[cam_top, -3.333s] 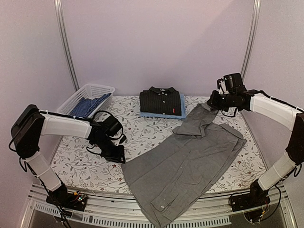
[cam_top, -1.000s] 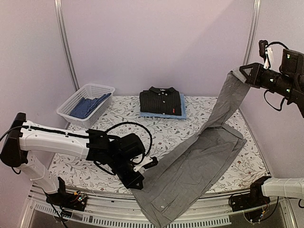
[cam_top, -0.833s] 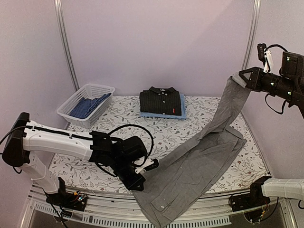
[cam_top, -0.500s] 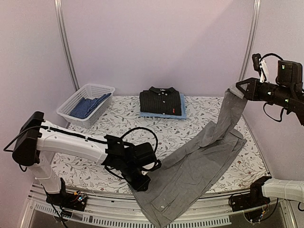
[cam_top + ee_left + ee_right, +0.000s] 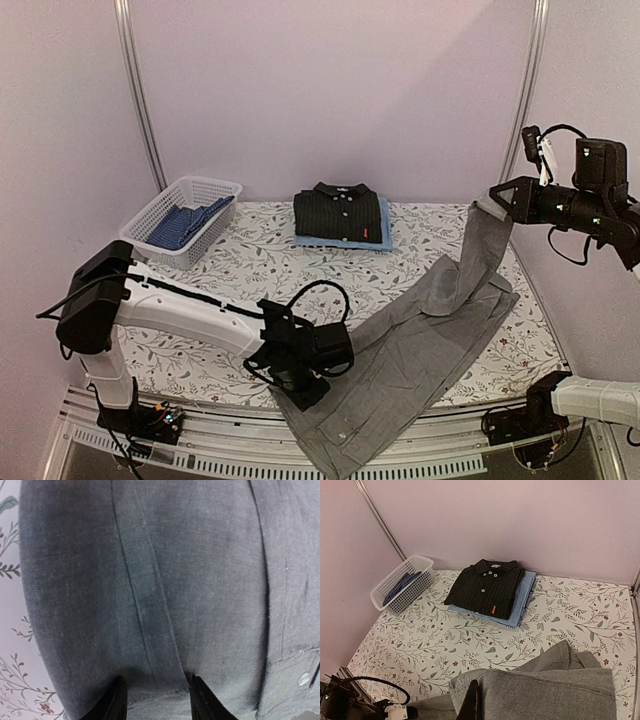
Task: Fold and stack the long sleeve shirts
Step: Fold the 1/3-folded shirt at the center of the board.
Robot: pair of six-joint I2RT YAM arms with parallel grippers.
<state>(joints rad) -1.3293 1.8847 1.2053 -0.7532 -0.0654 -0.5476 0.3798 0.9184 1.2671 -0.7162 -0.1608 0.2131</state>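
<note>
Top external view: the grey shirt [image 5: 420, 340] lies slantwise over the right half of the desk [image 5: 250, 285], and its near hem hangs past the front edge. The right end effector [image 5: 500, 197] is pressed together on the shirt's far end and holds it high over the desk's right rear corner. A band of cloth drops from it to the part lying flat. That lift looks meant to draw the length straight, ready to be carried over for a fold.

The left end effector [image 5: 305, 385] sits low on the shirt's near left edge. Its wrist view shows the fingers [image 5: 117, 705] spread, with a seam and the hem between them and nothing clamped. It seems placed to take or pin that edge as an anchor.

The black shirt [image 5: 340, 212] rests folded on the blue shirt [image 5: 386, 228] at the back centre, and the grey one should probably end on that stack. The basket [image 5: 150, 222] stands back left, well apart.

Bare desk lies between the stack and the grey shirt, and also to the left of it, so a fold has room that way. The right side is tight, because the wall and the upright post [image 5: 528, 90] are just beside the raised arm. The overhanging hem could slip off if it is dragged forward.
</note>
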